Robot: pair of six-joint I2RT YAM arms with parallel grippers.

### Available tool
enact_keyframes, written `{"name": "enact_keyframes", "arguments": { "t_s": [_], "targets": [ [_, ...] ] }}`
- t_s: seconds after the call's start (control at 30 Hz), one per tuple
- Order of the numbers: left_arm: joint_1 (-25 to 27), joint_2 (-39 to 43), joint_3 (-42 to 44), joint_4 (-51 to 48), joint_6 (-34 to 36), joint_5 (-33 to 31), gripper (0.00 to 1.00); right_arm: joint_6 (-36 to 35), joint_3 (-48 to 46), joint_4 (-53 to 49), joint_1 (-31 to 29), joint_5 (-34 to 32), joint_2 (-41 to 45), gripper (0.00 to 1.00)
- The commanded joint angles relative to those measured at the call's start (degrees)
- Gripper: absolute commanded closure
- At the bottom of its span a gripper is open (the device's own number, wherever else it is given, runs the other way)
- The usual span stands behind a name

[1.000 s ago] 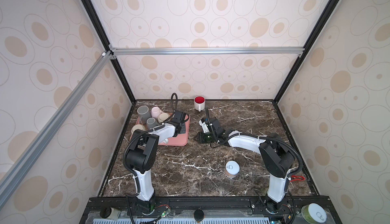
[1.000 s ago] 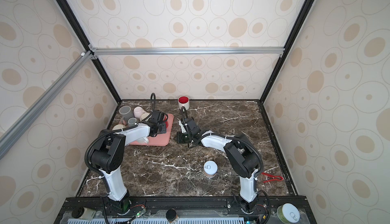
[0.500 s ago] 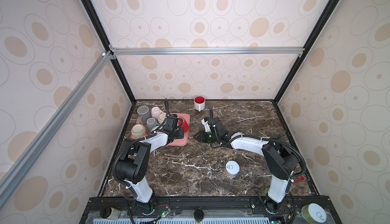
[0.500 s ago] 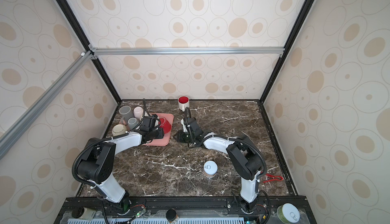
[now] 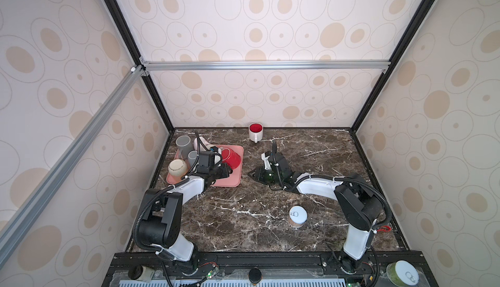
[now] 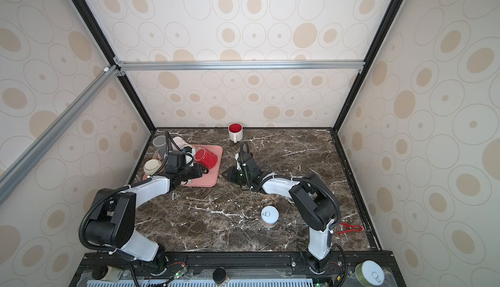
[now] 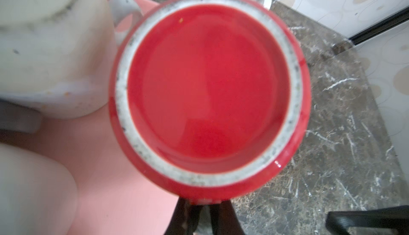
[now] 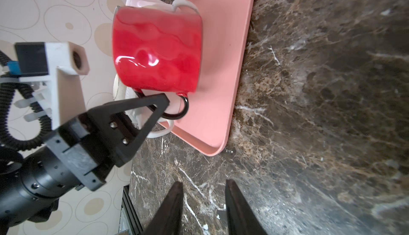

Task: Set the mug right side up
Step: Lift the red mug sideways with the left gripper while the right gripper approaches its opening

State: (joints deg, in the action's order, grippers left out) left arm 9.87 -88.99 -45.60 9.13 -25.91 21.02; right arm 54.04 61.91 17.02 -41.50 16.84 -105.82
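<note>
The red mug (image 5: 234, 159) (image 6: 207, 159) hangs tilted over the pink tray (image 5: 230, 183) (image 6: 210, 180). Its base faces up and left, filling the left wrist view (image 7: 208, 90), and its mouth faces the tray (image 8: 221, 67). My left gripper (image 5: 228, 171) (image 6: 201, 170) (image 7: 204, 203) is shut on the mug's dark handle (image 8: 179, 111), coming in from the mug's near side. Whether the mug's rim (image 8: 199, 52) touches the tray I cannot tell. My right gripper (image 5: 253, 175) (image 6: 226, 175) (image 8: 203, 184) is open and empty, low over the marble just right of the tray, pointing at the mug.
Grey mugs (image 5: 183, 143), a beige cup (image 5: 177, 167) and pale mugs (image 7: 51, 52) crowd the tray's left side. A white mug with a red inside (image 5: 255, 133) stands upright by the back wall. A white-lidded can (image 5: 297, 215) stands at the front right.
The left arm has drawn back toward the front with the mug. The red mug, hidden a second ago, now shows tilted over the tray. The right gripper has barely moved.
</note>
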Motion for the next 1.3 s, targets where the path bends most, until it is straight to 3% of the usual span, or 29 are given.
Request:
{"name": "enact_keyframes", "arguments": {
  "t_s": [0.0,0.2,0.4,0.63,0.97,1.27],
  "targets": [
    [-0.62,2.89,0.07,10.32,-1.88,4.88,1.0,2.99,-0.25,4.26,0.21,-1.56,1.56,0.65],
    [-1.23,4.36,4.53,19.4,-6.83,9.22,1.0,3.41,0.8,5.48,0.16,-0.52,0.86,0.65],
    [-1.76,6.37,5.43,26.46,-12.64,15.49,1.0,5.11,-2.36,19.46,-0.16,1.92,0.93,0.65],
    [-1.83,9.58,4.47,33.82,-19.61,20.67,1.0,3.03,-4.62,22.79,-0.68,2.23,5.38,0.65],
    [-1.87,13.63,4.77,52.66,-33.68,27.77,1.0,-1.47,-3.98,29.24,-1.21,9.44,12.41,0.56],
    [-1.86,15.27,5.49,65.04,-44.22,31.86,1.0,3.48,-2.06,37.71,-1.22,13.9,10.61,0.5]
  ]
}}
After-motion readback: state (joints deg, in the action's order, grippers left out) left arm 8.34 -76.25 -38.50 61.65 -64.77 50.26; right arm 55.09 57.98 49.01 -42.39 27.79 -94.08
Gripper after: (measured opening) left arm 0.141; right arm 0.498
